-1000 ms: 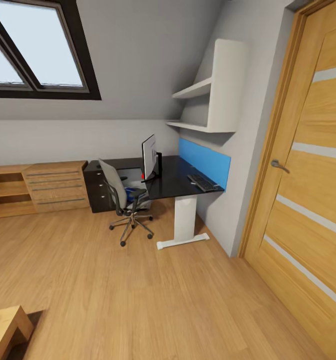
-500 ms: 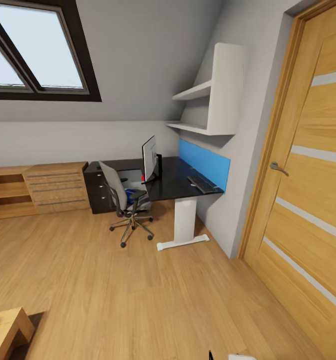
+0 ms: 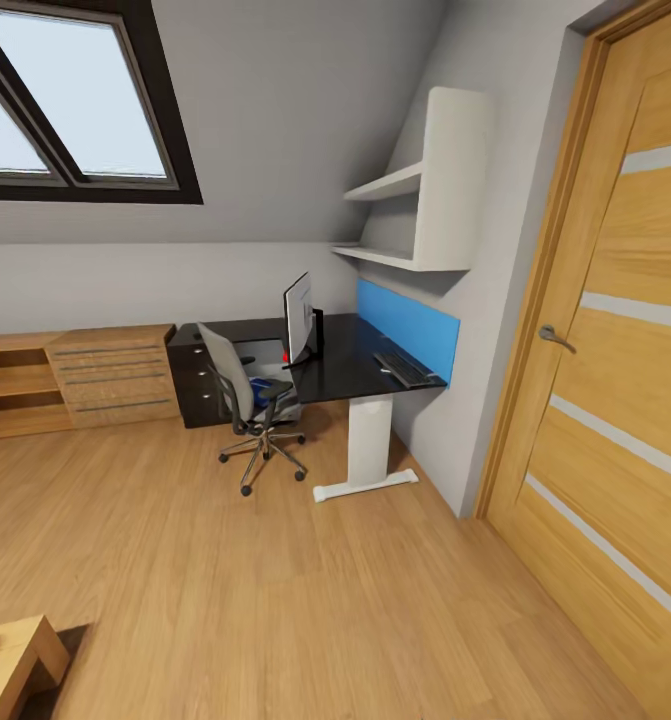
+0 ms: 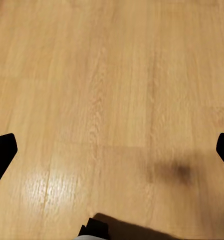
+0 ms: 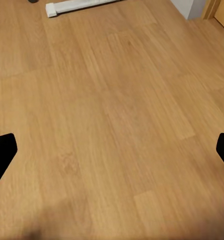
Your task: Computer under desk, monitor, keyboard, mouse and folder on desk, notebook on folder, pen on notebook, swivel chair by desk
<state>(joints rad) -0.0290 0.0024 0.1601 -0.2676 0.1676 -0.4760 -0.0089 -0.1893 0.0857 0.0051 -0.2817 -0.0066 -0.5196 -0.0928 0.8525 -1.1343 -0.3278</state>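
You are well back from the desk [image 3: 350, 365], both arms hanging over bare wood floor [image 3: 275, 580]. The left gripper [image 4: 112, 155] and right gripper [image 5: 112, 155] have their fingertips spread wide, holding nothing. The monitor [image 3: 297, 318] stands near the desktop's front edge, the keyboard [image 3: 405, 367] at its end by the blue back panel [image 3: 407, 325]. The swivel chair [image 3: 245, 400] sits against the front edge, the blue folder [image 3: 267, 388] on its seat. No writing is readable.

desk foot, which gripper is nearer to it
Right, probably: the desk's white foot lies ahead of the right gripper, while the left gripper hangs over plain floor.
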